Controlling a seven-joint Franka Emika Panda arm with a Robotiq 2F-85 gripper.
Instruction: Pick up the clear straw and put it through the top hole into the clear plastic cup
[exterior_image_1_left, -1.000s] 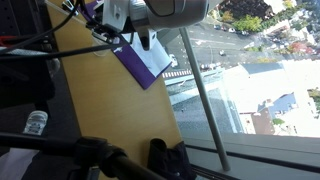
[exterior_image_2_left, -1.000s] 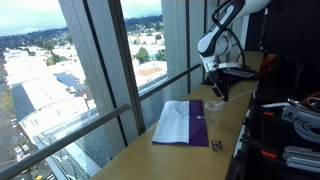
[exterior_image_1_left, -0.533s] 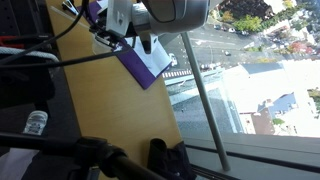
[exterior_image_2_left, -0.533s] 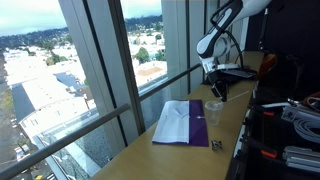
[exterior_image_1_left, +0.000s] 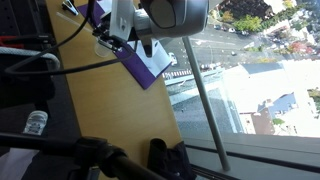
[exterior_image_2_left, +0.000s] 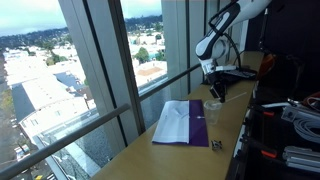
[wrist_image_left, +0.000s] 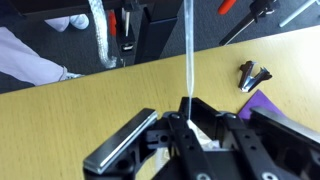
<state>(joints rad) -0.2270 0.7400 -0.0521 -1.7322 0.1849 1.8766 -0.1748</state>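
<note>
In the wrist view my gripper (wrist_image_left: 188, 118) is shut on the clear straw (wrist_image_left: 187, 55), a thin pale stick that runs straight up from the jaws. The clear plastic cup (exterior_image_2_left: 212, 108) stands on the wooden counter just below the gripper (exterior_image_2_left: 210, 84) in an exterior view; a pale bit of it shows between the fingers in the wrist view. The top hole is too small to make out. In an exterior view the gripper (exterior_image_1_left: 140, 42) hangs over the cup beside the purple folder.
A purple-and-white folder (exterior_image_2_left: 184, 122) lies on the wooden counter (exterior_image_2_left: 165, 155) by the window glass. A small dark staple remover (wrist_image_left: 254, 75) lies on the counter, also in an exterior view (exterior_image_2_left: 216, 146). A white sneaker (exterior_image_1_left: 35, 122) stands by dark equipment.
The arm has shifted slightly; the gripper stays shut on the straw above the cup.
</note>
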